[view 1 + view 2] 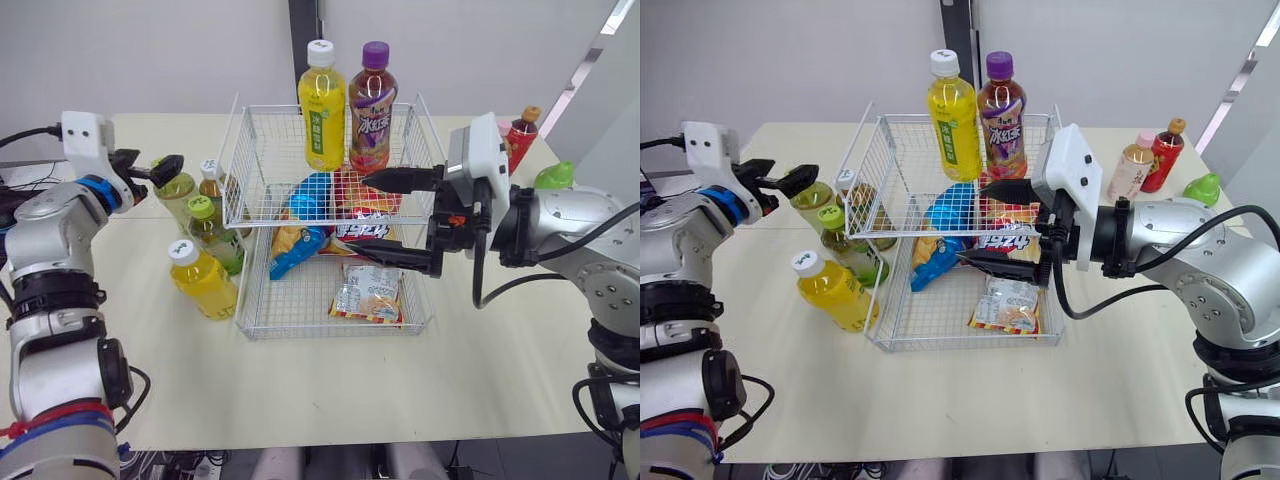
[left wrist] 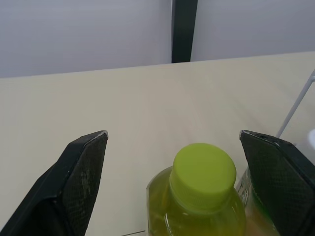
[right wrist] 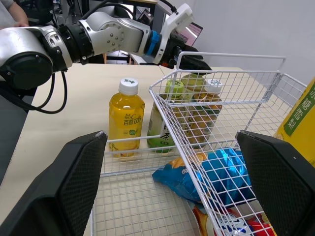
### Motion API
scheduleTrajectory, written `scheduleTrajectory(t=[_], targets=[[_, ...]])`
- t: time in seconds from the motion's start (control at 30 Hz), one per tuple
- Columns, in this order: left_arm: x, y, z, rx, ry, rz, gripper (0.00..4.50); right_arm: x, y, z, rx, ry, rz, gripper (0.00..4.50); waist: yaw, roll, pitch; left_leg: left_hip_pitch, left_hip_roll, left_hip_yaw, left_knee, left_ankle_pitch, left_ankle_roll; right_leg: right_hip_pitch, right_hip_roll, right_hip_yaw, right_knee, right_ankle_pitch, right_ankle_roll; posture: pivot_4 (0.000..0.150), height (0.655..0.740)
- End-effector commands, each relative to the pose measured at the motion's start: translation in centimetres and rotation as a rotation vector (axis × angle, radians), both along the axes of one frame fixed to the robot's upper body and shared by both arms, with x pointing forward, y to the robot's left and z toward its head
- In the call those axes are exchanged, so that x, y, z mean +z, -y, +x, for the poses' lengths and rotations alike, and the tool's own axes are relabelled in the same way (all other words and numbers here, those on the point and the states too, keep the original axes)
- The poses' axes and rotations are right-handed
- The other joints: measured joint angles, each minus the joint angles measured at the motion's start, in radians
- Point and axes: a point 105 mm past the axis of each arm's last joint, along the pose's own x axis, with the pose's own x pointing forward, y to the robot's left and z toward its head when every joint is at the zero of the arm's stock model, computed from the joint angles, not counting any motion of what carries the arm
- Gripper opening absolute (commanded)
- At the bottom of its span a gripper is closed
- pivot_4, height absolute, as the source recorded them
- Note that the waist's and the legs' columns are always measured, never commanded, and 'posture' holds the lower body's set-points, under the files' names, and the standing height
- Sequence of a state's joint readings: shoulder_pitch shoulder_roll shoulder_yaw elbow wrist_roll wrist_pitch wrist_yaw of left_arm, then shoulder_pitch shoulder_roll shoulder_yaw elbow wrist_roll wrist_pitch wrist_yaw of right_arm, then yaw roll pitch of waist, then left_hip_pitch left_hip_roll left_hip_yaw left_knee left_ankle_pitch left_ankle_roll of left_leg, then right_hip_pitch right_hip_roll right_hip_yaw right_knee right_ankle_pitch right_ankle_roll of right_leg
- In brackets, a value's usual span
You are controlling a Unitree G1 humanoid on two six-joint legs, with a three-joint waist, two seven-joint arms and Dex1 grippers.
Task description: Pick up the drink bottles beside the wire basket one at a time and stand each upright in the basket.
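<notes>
The wire basket point(image 1: 330, 328) stands mid-table. At its back, a yellow bottle point(image 1: 321, 105) and a purple-capped bottle point(image 1: 372, 105) stand upright. Several bottles stand just left of it: a green-capped one point(image 1: 178, 195), a white-capped tea point(image 1: 212, 185), another green-capped one point(image 1: 215, 235) and a yellow one point(image 1: 203, 280). My left gripper point(image 1: 150, 168) is open, its fingers either side of the first bottle's green cap point(image 2: 203, 169) without touching it. My right gripper point(image 1: 358, 212) hangs open and empty over the basket's middle.
Snack packets point(image 1: 368, 292) lie on the basket floor. At the table's far right stand a red bottle point(image 1: 1162, 155), a pale bottle point(image 1: 1132, 168) and a green object point(image 1: 1202, 187). Bare table lies in front of the basket.
</notes>
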State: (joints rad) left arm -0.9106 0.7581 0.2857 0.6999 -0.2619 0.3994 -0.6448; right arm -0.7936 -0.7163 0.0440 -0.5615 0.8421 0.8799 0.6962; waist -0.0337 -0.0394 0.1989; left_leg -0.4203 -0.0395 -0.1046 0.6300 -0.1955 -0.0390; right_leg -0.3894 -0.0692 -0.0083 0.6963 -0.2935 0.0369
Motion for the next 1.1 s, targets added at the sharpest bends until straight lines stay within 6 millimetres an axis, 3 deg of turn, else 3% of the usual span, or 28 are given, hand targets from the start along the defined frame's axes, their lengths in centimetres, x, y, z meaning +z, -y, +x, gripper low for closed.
scheduleTrajectory(t=[0.03, 0.3, 0.47, 0.63, 0.87, 1.0, 1.1], targets=[[1.3, 0.1, 0.4, -0.004, 0.037, 0.026, 3.85, 1.0, 0.0, -0.2, -0.001, 0.046, 0.015, 4.50, -0.001, 0.000, 0.000, 0.000, 0.000, 0.000, 0.000, 0.000, 0.000, 0.000, 0.000, 0.000, 0.000, 0.000, 0.000, 0.150, 0.7400], [0.4, 0.4, 0.5, -0.035, 0.019, 0.049, 1.37, 1.1, 0.1, 0.1, -0.009, 0.044, 0.021, 4.50, -0.002, 0.000, 0.000, 0.000, 0.000, 0.000, 0.000, 0.000, 0.000, 0.000, 0.000, 0.000, 0.000, 0.000, 0.000, 0.150, 0.7400], [0.6, 0.1, 0.0, -0.039, 0.032, 0.069, 1.37, 1.1, 0.2, 0.2, -0.017, 0.053, 0.021, 4.50, -0.002, 0.000, 0.000, 0.000, 0.000, 0.000, 0.000, 0.000, 0.000, 0.000, 0.000, 0.000, 0.000, 0.000, 0.000, 0.150, 0.7400], [2.4, -1.1, -1.7, -0.042, 0.069, 0.112, 1.37, 1.3, 0.4, 0.3, -0.017, 0.082, 0.028, 4.50, -0.010, 0.000, 0.000, 0.000, 0.000, 0.000, 0.000, 0.000, 0.000, 0.000, 0.000, 0.000, 0.000, 0.000, 0.000, 0.150, 0.7400], [8.3, -2.2, -5.0, -0.077, 0.133, 0.167, 1.37, 2.0, 1.3, 0.3, -0.029, 0.145, 0.087, 4.50, -0.020, 0.000, 0.000, -0.003, 0.001, -0.002, -0.001, 0.000, 0.000, -0.002, 0.002, -0.001, -0.001, 0.000, 0.000, 0.150, 0.7400], [13.3, -1.5, -6.6, -0.145, 0.181, 0.153, 1.37, 2.2, 2.0, 0.0, -0.025, 0.160, 0.119, 4.50, -0.009, -0.002, 0.001, -0.005, 0.000, -0.002, 0.000, 0.000, 0.000, -0.002, 0.002, -0.003, -0.002, 0.000, 0.000, 0.150, 0.7400], [15.7, -0.5, -7.1, -0.197, 0.199, 0.152, 1.37, 2.4, 2.2, -0.1, -0.030, 0.170, 0.143, 4.50, -0.004, -0.002, 0.001, -0.006, 0.000, 0.000, 0.000, 0.000, 0.000, -0.002, 0.002, -0.003, -0.003, 0.000, 0.000, 0.150, 0.7400]])
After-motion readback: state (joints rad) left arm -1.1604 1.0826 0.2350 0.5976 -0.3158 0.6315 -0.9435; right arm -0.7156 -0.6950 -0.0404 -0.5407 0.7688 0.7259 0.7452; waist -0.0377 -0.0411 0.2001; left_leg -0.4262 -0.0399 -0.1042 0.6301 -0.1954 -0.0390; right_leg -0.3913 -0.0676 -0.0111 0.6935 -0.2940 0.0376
